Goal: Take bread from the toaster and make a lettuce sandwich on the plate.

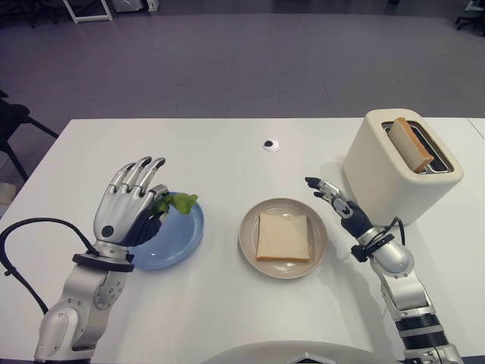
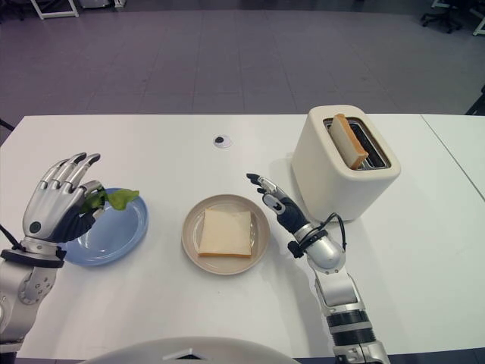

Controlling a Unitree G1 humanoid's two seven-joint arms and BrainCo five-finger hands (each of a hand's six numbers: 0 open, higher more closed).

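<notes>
At the frame's left, the left hand [image 1: 127, 206] pinches the lettuce [image 1: 179, 202] above the blue plate [image 1: 184, 236]. The right hand [image 1: 338, 202], fingers apart and empty, sits beside the toaster [image 1: 377, 178].

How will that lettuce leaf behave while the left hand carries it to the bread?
Probably floppy: the lettuce curls loosely beyond the left hand pinching it over the blue plate. Likely very light, so it could slip from such a small grip. It looks thin, so hard squeezing may tear it.
</notes>
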